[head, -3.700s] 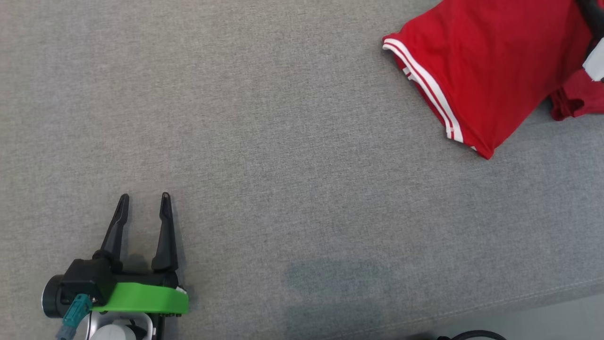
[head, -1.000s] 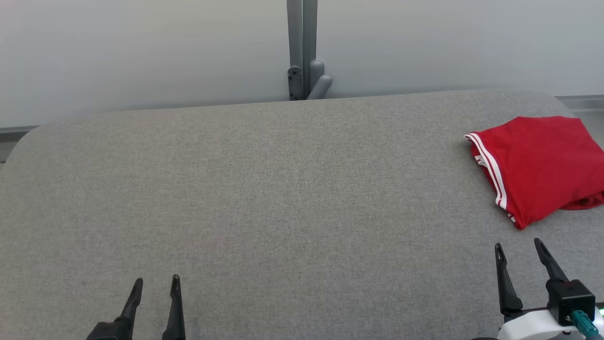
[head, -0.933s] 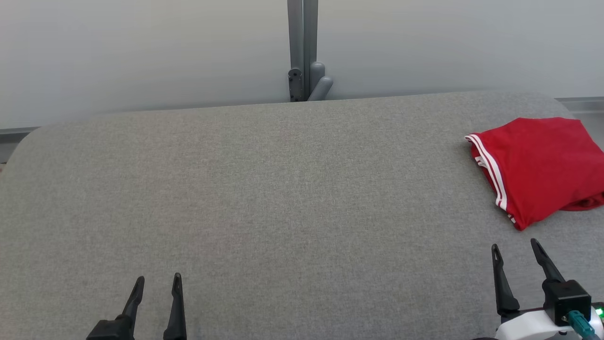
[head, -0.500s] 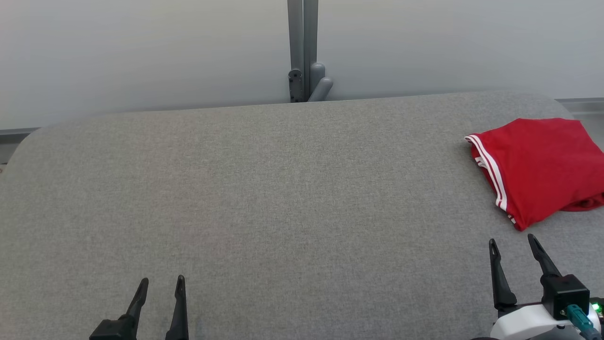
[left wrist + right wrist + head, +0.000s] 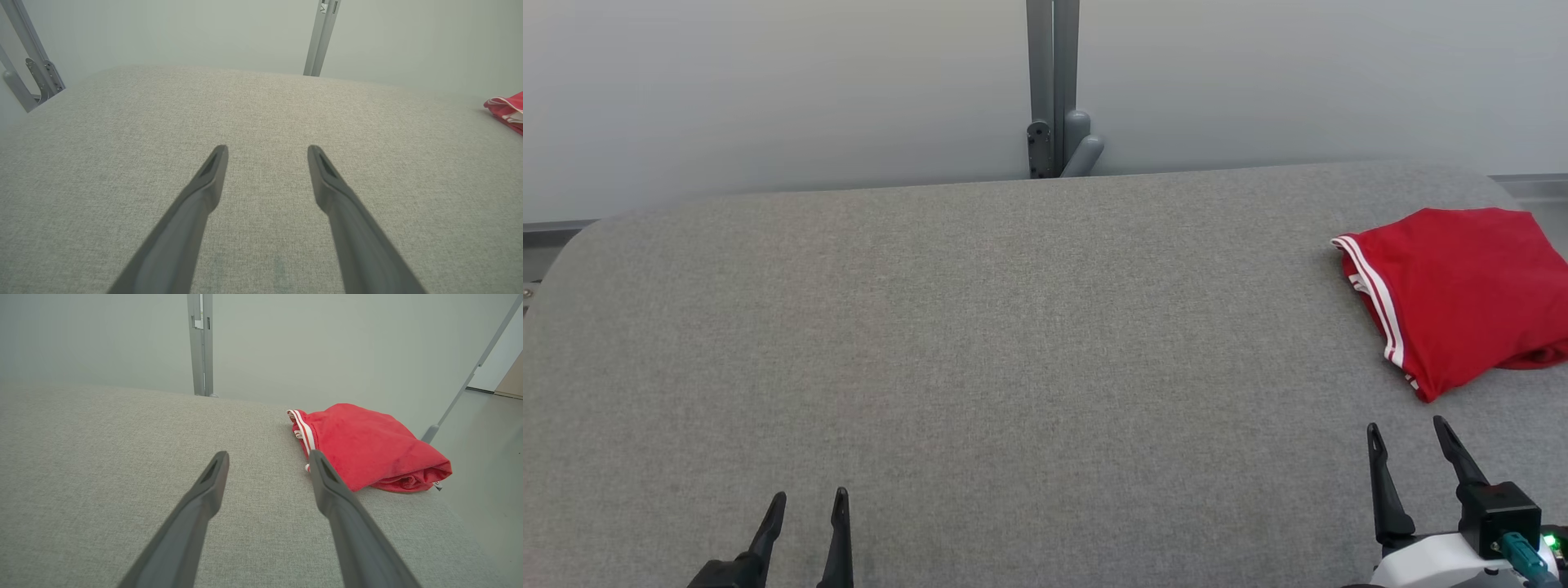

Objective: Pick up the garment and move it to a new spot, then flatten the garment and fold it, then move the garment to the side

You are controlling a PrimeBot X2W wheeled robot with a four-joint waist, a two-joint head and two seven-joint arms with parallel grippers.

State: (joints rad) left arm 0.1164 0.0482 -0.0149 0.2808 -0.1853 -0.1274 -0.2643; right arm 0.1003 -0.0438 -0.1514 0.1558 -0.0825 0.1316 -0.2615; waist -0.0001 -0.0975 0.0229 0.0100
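Two dark, long-fingered tools sit low at the near edge of the head view, each spread wide with nothing between its fingers. The left tool is at the near left over the bare grey woven-fabric bench. In its own wrist view the left tool points towards the far edge, fingers parted above plain cloth. The tips do not touch the cloth.

The right tool, on a white wrist with a teal plug, is at the near right. It is empty and open just as wide in its own view.

One folded red fabric garment with two white stripes along its edge lies on the far right part of the bench, close to the right end. The right border of the head view cuts it off. Its striped edge faces left, and its near corner points towards the right tool, which lies just near of it with a strip of grey cloth between them. From the right wrist the garment is a compact, slightly puffed bundle, with bunched folds along its near right side. A small corner of the garment shows at the right border of the left wrist view, well apart from that tool.

Behind the bench stands a pale grey wall, with a grey metal upright post at the far middle.
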